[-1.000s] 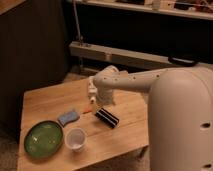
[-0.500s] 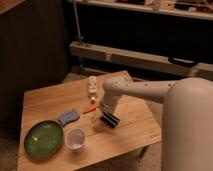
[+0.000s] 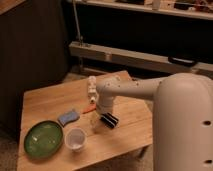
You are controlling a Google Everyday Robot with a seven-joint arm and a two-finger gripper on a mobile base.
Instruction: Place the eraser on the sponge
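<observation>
The eraser [image 3: 110, 120], a black block with thin pale stripes, lies on the wooden table [image 3: 55, 100] right of centre. My gripper [image 3: 100, 121] reaches down from the white arm and sits at the eraser's left end, touching or nearly touching it. The sponge [image 3: 68, 117], a flat blue-grey pad, rests on the table about a hand's width left of the eraser. It is apart from the gripper and has nothing on it.
A green plate [image 3: 44, 138] sits at the front left, with a clear cup [image 3: 76, 139] just right of it. A thin orange stick [image 3: 89, 109] lies between sponge and arm. The table's front edge runs close in front of the cup. The robot's white body [image 3: 182, 125] fills the right side.
The arm has swung down and forward from behind the eraser, and the gripper now sits low at the eraser's left end. The eraser, sponge, plate and cup have not moved.
</observation>
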